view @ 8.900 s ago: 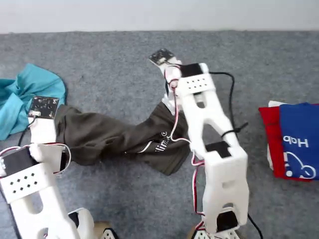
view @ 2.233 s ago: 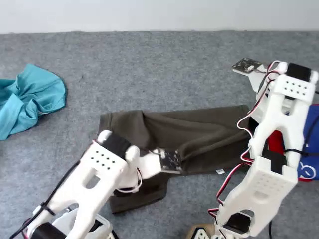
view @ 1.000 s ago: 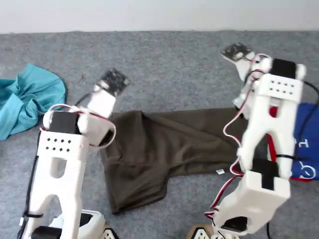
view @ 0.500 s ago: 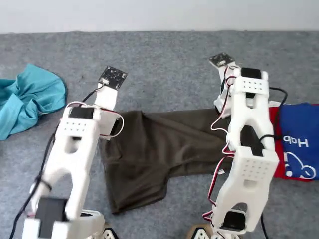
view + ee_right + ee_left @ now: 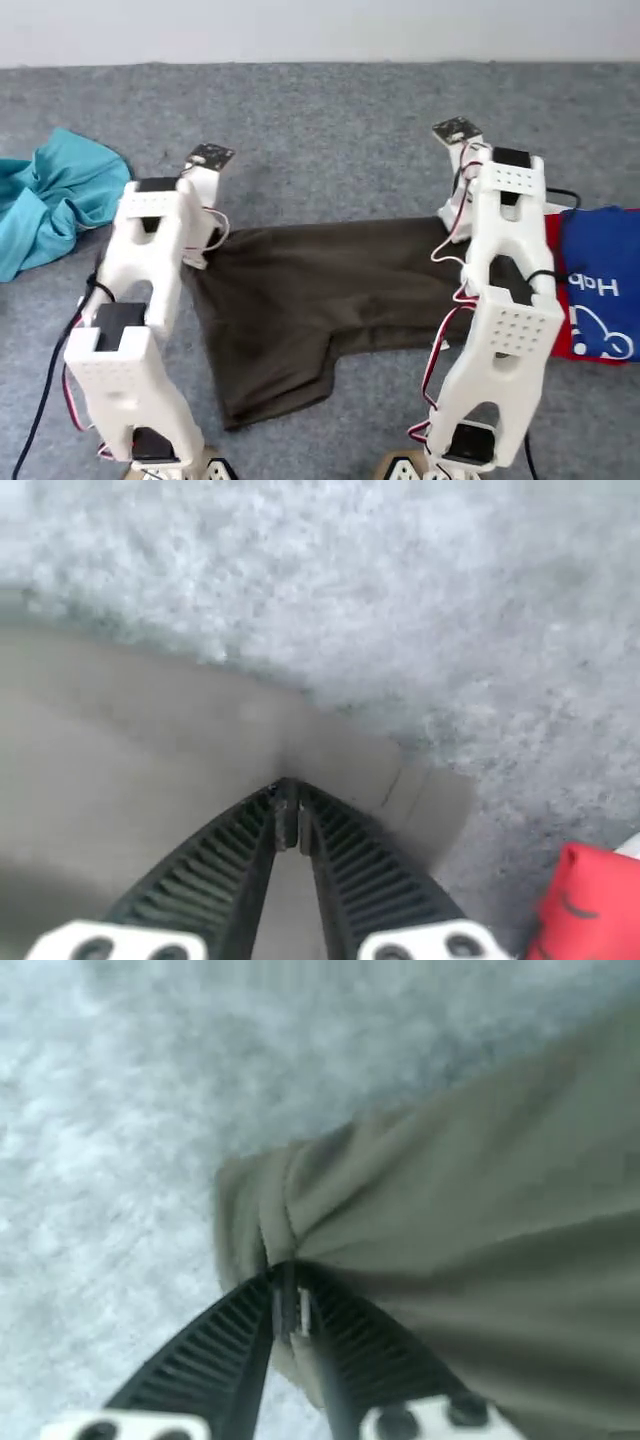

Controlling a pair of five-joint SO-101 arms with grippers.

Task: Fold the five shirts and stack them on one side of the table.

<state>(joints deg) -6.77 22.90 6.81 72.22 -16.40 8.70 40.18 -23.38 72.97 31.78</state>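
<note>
A dark olive shirt lies spread across the middle of the grey carpet. My left gripper is shut on a bunched far-left corner of the olive shirt. At the shirt's far-right corner my right gripper is shut on the fabric. In the high view the left arm stands over the shirt's left edge and the right arm over its right edge. A crumpled teal shirt lies at far left. A stack with a blue shirt on a red one sits at the right edge.
Bare grey carpet stretches behind the olive shirt up to a pale wall. The red shirt's corner lies close beside my right gripper. Both arm bases stand at the near edge.
The left arm has swung in to the shirt's far-left corner and pulled it flatter. The right arm moved well right, out to the far-right corner.
</note>
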